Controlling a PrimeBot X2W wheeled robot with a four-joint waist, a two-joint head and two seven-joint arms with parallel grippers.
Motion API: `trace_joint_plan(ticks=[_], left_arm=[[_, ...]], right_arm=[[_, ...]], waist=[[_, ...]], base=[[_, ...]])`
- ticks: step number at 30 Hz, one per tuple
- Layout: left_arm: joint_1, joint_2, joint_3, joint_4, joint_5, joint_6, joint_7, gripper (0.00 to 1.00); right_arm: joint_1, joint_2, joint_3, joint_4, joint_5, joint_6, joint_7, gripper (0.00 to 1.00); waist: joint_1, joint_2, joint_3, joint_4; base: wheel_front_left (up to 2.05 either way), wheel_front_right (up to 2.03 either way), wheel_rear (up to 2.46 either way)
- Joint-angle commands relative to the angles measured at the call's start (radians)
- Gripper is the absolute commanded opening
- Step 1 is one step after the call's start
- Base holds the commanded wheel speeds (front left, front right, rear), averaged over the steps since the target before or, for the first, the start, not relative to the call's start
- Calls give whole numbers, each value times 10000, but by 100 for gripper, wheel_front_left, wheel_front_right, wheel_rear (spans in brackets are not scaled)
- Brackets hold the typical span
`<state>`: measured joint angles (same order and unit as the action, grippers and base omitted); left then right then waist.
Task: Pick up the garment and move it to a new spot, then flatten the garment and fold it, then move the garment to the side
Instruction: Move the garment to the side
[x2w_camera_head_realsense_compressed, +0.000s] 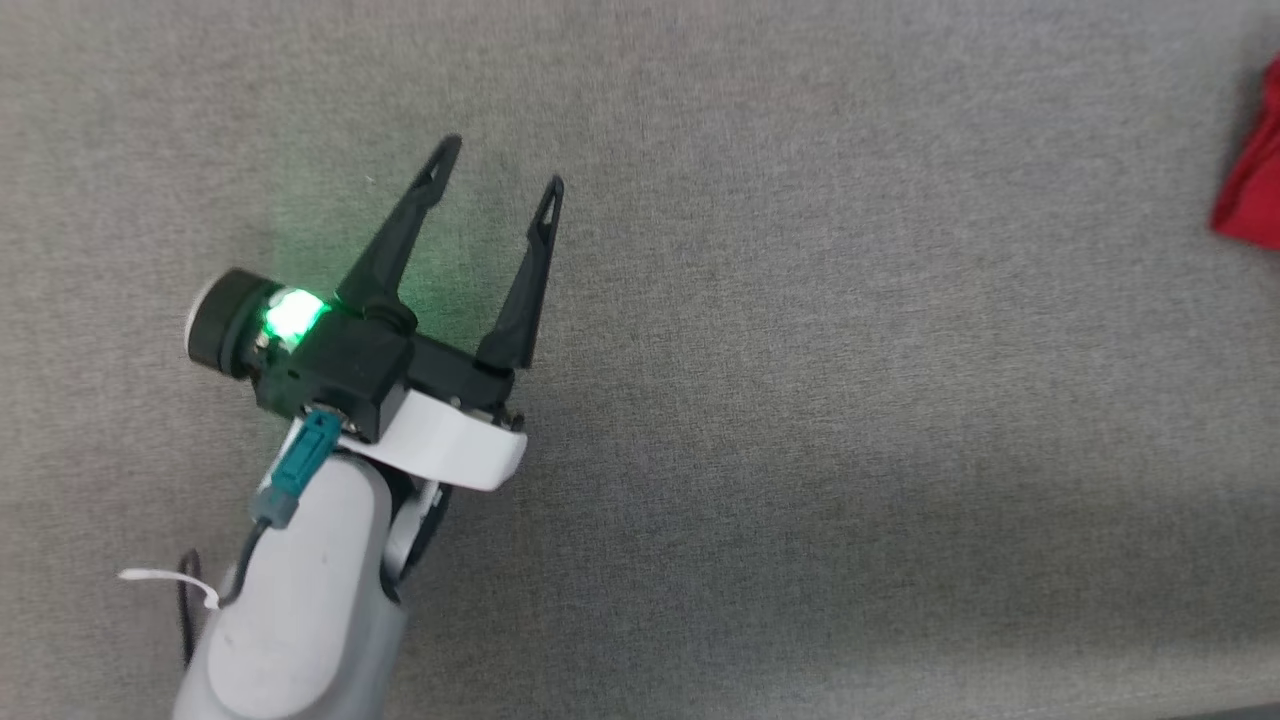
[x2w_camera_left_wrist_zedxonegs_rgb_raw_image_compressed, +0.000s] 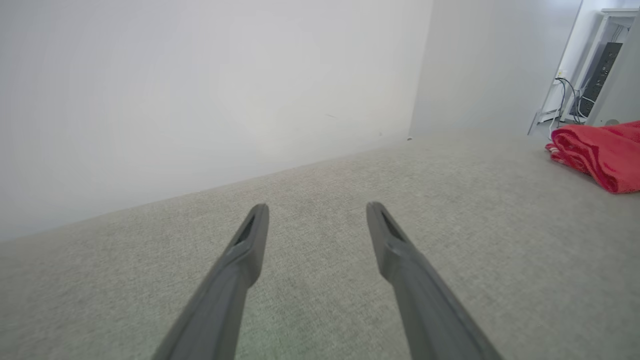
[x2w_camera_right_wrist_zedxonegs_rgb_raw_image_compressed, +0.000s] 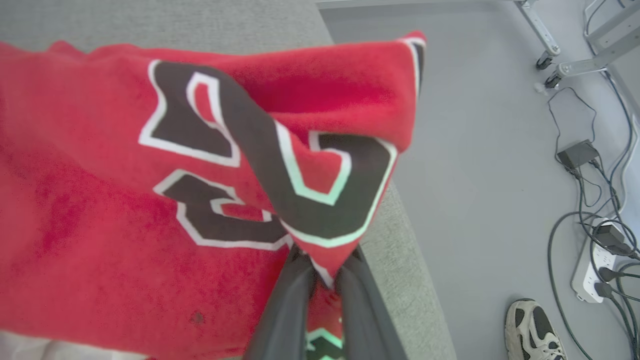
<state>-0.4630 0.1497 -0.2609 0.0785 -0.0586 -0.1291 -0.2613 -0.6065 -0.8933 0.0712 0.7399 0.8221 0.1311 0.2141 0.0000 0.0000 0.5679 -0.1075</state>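
The garment (x2w_camera_right_wrist_zedxonegs_rgb_raw_image_compressed: 100, 210) is red with a black, white-outlined number; in the right wrist view it lies on the grey table with one fold lifted. My right gripper (x2w_camera_right_wrist_zedxonegs_rgb_raw_image_compressed: 325, 272) is shut on that raised fold, its dark fingers pinching the cloth near the table's edge. The head view catches a red corner of the garment (x2w_camera_head_realsense_compressed: 1252, 190) at the far right edge. My left gripper (x2w_camera_head_realsense_compressed: 497, 168) hovers over bare table, open and holding nothing. In the left wrist view the left gripper (x2w_camera_left_wrist_zedxonegs_rgb_raw_image_compressed: 317, 212) points at the wall, and the garment (x2w_camera_left_wrist_zedxonegs_rgb_raw_image_compressed: 600, 152) lies bunched far to the right.
The grey fabric table (x2w_camera_head_realsense_compressed: 800, 450) spreads wide between the left gripper and the garment. Beyond its edge (x2w_camera_right_wrist_zedxonegs_rgb_raw_image_compressed: 400, 260) the floor carries cables, a power strip (x2w_camera_right_wrist_zedxonegs_rgb_raw_image_compressed: 595, 265) and a person's shoe (x2w_camera_right_wrist_zedxonegs_rgb_raw_image_compressed: 532, 327). A white wall (x2w_camera_left_wrist_zedxonegs_rgb_raw_image_compressed: 200, 90) backs the table.
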Motion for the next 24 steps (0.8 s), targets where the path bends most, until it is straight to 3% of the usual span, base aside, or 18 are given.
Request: trace_joint_plan(ticks=[1,11,16,18,19,24], left_arm=[[-257,103,-44,-46,95,-19,-52,100],[-682,333,-72,-394,284,-20,-52,100],[-638,359,-68,-564,306,-20,-52,100],[-513,350,-20,-630,253,-20,-52,100],[-420,333,1,-637,226,-14,-52,100],[64,162,218,-529,20,67,-52,100]], right_arm=[[-338,-72,-8,297,-127,-8,-307,0],[-2047,181,471,2621,-1334,-8,-2031,0],[-2416,435,709,3194,-1446,-8,-2402,2],[-2520,365,841,3349,-1574,-8,-2652,49],[-2517,366,954,3408,-1615,-8,-2747,100],[-2282,531,1513,3015,-1414,-8,-3256,100]], waist=[[0,0,286,-35],[0,0,581,102],[0,0,550,117],[0,0,487,105],[0,0,419,104],[0,0,-220,176]], base=[[0,0,0],[0,0,0],[0,0,0],[0,0,0],[0,0,0],[0,0,0]])
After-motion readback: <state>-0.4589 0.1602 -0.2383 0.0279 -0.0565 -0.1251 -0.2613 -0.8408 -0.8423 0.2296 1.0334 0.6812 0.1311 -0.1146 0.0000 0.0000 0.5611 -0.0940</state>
